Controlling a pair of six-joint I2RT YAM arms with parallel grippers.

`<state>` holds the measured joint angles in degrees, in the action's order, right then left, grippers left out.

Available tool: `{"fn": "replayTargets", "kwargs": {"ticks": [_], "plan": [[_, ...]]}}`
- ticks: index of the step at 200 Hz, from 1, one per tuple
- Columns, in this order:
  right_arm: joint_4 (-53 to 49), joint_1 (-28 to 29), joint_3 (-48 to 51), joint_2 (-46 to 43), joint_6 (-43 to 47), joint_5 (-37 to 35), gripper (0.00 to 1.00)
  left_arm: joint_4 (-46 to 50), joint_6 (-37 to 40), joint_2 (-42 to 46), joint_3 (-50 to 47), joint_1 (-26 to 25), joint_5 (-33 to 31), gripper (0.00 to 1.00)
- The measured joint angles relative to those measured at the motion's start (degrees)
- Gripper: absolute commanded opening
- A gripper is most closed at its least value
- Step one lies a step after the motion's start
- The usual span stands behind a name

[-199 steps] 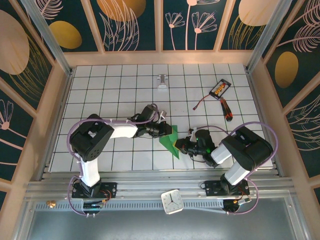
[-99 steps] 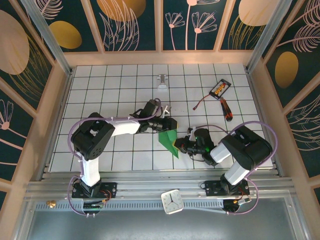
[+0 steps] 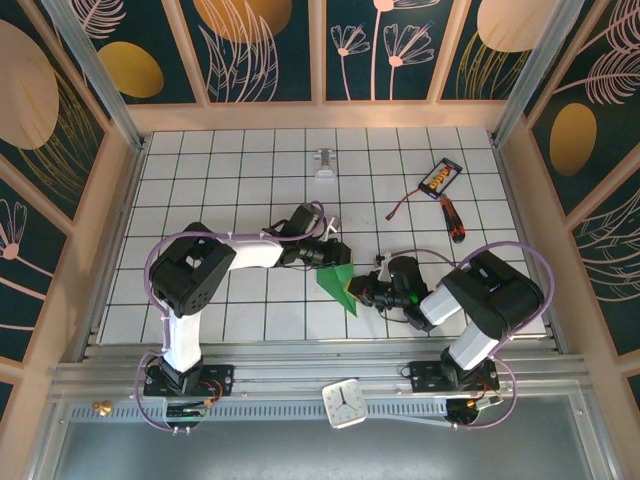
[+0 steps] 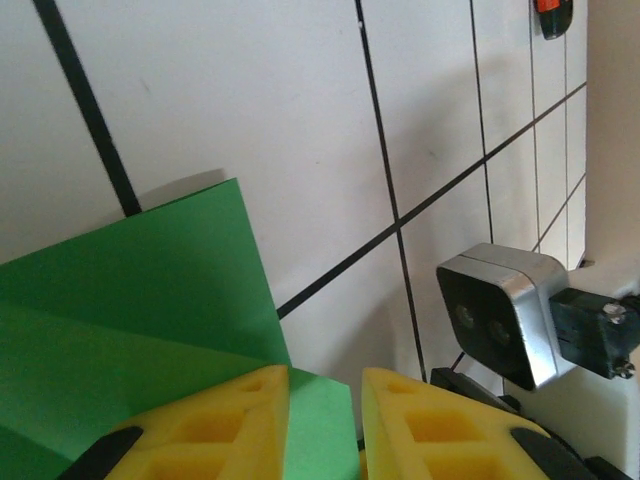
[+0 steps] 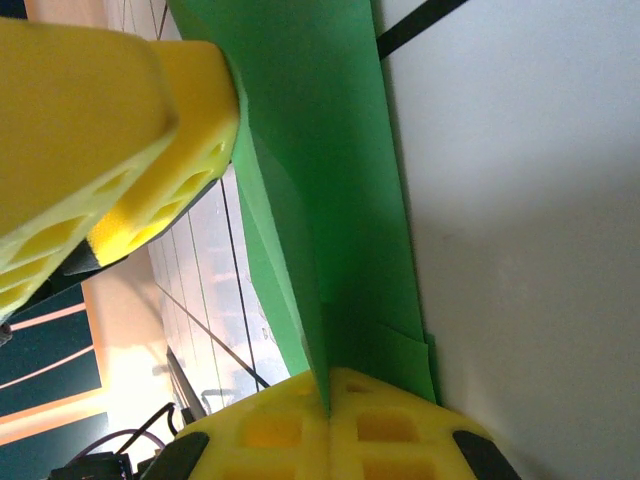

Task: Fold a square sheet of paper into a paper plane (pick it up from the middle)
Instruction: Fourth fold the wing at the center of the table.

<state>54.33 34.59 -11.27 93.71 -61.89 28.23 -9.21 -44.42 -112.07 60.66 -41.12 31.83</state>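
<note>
The green paper [image 3: 340, 285], partly folded into a pointed shape with a raised crease, lies on the white grid table between the two grippers. My right gripper [image 3: 361, 292] is shut on the paper's standing fold [image 5: 320, 180]; its yellow pads [image 5: 400, 425] meet on the crease. My left gripper [image 3: 337, 256] hovers at the paper's upper edge, open. In the left wrist view a corner of the green paper [image 4: 130, 290] runs under the narrow gap between my left gripper's [image 4: 325, 385] yellow fingers [image 4: 230, 420]. The left finger [image 5: 120, 130] also shows in the right wrist view, close to the fold.
A red-handled screwdriver [image 3: 453, 218] and a small orange-and-black device [image 3: 440, 177] with a wire lie at the back right. A small metal clip [image 3: 325, 163] sits at the back centre. A white clock [image 3: 345, 402] rests on the front rail. The right wrist's camera housing [image 4: 497, 322] is close by.
The left gripper let go of the paper's upper edge, drew back, then came down towards it again. The paper stayed in about the same place. The right gripper kept its hold.
</note>
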Motion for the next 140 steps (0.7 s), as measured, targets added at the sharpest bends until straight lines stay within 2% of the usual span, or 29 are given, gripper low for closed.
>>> {"fn": "replayTargets", "kwargs": {"ticks": [140], "plan": [[0.09, 0.00, -0.57, 0.63, 0.00, 0.37, 0.00, 0.42, 1.60, -0.79, -1.29, 1.60, -2.27, 0.25]]}}
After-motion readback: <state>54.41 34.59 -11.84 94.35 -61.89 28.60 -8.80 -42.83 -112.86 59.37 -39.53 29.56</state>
